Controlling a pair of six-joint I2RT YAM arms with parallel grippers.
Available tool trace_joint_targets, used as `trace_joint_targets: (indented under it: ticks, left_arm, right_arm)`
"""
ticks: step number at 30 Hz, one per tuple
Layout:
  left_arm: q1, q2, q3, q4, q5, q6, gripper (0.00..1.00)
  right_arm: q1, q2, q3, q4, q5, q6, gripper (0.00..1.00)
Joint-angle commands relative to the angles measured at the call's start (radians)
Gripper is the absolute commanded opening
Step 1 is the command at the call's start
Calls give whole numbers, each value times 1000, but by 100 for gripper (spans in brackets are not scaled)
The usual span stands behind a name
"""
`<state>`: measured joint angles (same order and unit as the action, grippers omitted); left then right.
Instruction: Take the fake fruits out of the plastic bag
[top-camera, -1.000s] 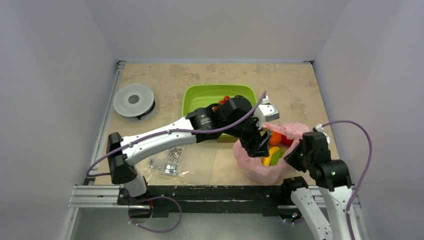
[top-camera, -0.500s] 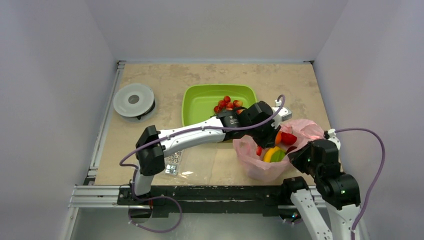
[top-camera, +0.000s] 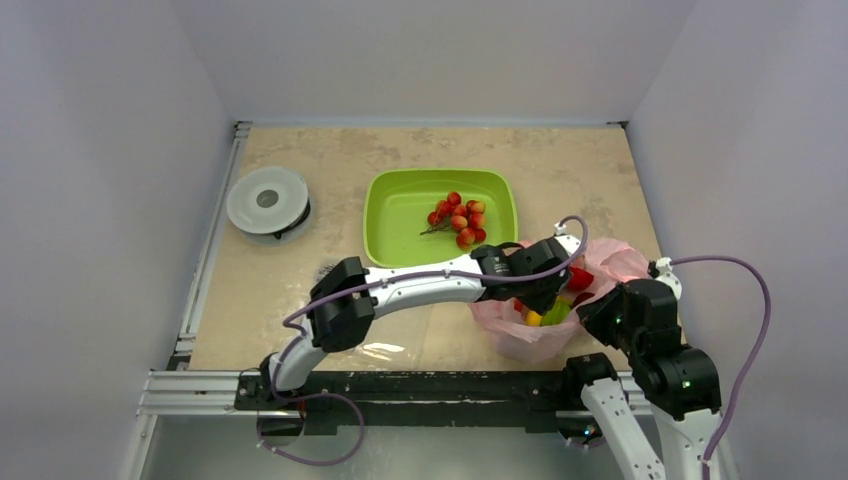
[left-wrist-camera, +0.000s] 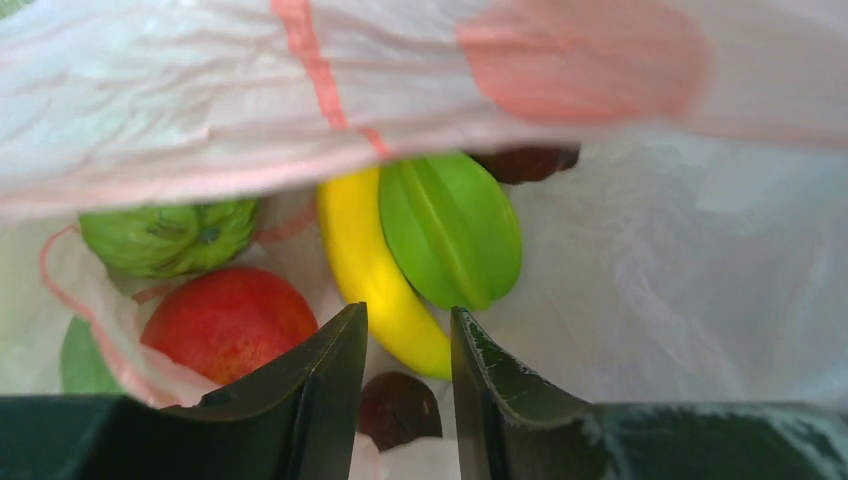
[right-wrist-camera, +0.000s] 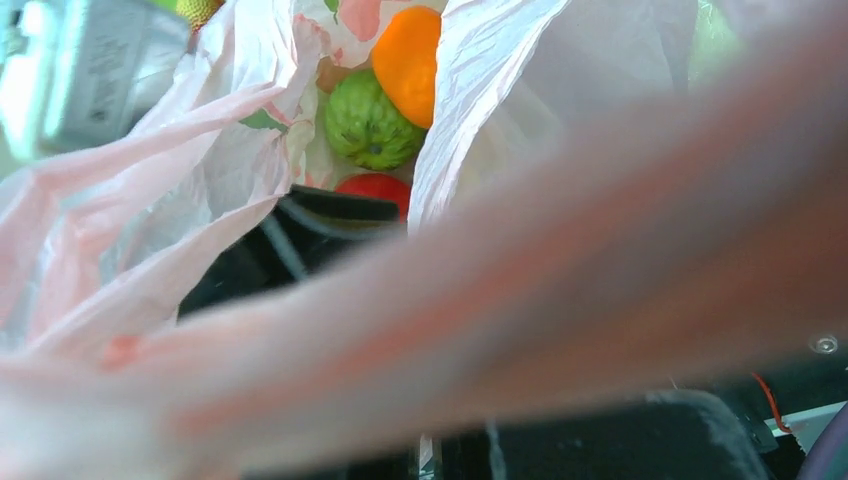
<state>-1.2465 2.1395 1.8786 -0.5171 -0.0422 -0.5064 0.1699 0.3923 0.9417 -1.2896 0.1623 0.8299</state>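
The pink plastic bag (top-camera: 612, 262) sits at the table's front right with its mouth open. My left gripper (top-camera: 545, 298) reaches down into it. In the left wrist view it (left-wrist-camera: 408, 325) is open, its fingers either side of a dark maroon fruit (left-wrist-camera: 398, 408), with the yellow banana (left-wrist-camera: 372, 265), a green ridged fruit (left-wrist-camera: 455, 230), a red fruit (left-wrist-camera: 225, 320) and a bumpy green fruit (left-wrist-camera: 165, 235) just beyond. My right gripper (top-camera: 594, 312) is shut on the bag's rim (right-wrist-camera: 520, 330). The right wrist view also shows an orange fruit (right-wrist-camera: 408, 60).
The green tray (top-camera: 385, 215) stands behind the bag and holds the red berry cluster (top-camera: 457, 215). A grey round spool (top-camera: 267, 200) lies at the back left. The clear screw box (top-camera: 400, 335) lies under my left arm. Walls close in at the back, left and right.
My left arm has stretched right and lowered its gripper deeper into the bag, uncovering the berries in the tray. My right gripper barely moved, then held still.
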Motion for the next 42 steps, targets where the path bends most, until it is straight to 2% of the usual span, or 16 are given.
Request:
trace_joint_targets:
  ticks: [1,4,10,15,25,28,31,35,42]
  left_arm:
    - [1,73,105,-28,-98,-34,37]
    - [-3,107,133,-41,-132,-31,44]
    - [-10,167,153,-60,-201,-7,46]
    - [-17,218,180,-68,-197,3,52]
    - [-21,328,222,-90,-233,20,58]
    - [-20,352,232,-89,-222,31,54]
    - [-21,338,242,-97,-216,51,39]
    - [-21,259,224,-80,-193,90,30]
    - [-18,98,170,-22,15,120,18]
  right_arm:
    - [0,-1,25,31,0,-19,0]
    - [0,-8,18,26,0,-25,0]
    - [0,-14,22,27,-4,-30,0]
    - [0,-10,30,25,2,-31,0]
    - [-1,-1,42,31,3,-34,0]
    - [0,0,42,33,1,-34,0]
    - [0,-3,45,34,2,-35,0]
    - [0,-6,54,30,13,-34,0]
    - [-1,-23,49,28,33,-35,0]
